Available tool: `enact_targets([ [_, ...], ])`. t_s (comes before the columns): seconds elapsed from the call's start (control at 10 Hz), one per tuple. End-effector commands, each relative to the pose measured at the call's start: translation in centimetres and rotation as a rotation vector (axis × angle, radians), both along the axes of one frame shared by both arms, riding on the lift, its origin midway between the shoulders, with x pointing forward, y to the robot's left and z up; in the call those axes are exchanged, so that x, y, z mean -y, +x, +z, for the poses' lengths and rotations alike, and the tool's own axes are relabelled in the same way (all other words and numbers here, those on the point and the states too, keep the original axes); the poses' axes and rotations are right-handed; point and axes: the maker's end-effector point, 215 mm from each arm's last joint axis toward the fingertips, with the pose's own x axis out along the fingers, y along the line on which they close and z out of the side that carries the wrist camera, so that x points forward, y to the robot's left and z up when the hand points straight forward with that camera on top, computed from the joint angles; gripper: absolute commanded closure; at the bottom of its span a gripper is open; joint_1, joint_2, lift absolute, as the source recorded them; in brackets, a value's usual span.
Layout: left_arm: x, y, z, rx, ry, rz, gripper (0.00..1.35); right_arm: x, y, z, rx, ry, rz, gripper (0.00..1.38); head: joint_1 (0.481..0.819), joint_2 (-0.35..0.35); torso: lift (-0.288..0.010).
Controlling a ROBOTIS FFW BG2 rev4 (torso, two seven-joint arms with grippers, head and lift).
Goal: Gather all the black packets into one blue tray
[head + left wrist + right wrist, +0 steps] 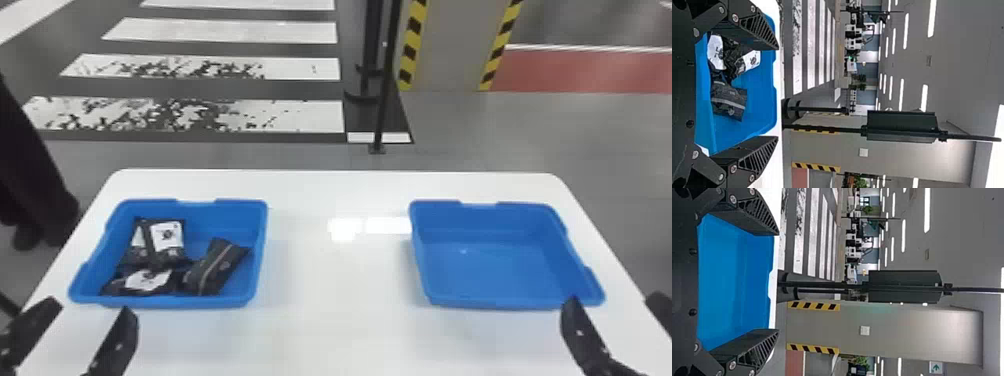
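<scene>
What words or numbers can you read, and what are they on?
No words or numbers can be read.
On the black packets: small marks, too blurry to read.
Sign behind: a green arrow, no readable words.
White square on the pillar: too small to tell.

1. A white table [340, 285] holds a blue tray [170, 301] of black packets [215, 267] on its left.
2. Another blue tray [500, 272] is on its right.
3. The left gripper [90, 306] and right gripper [615, 300], spread wide, are at its near side.
4. Behind it are white stripes [215, 30] and a black pole [386, 90].
</scene>
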Motion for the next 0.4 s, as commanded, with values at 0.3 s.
enact_targets([
  [0.3, -0.07, -0.05, -0.11, -0.001, -0.008, 0.005, 0.24, -0.03, -0.08, -0.17, -0.003, 0.008, -0.002, 0.15, 0.695, -0.027, -0.110],
])
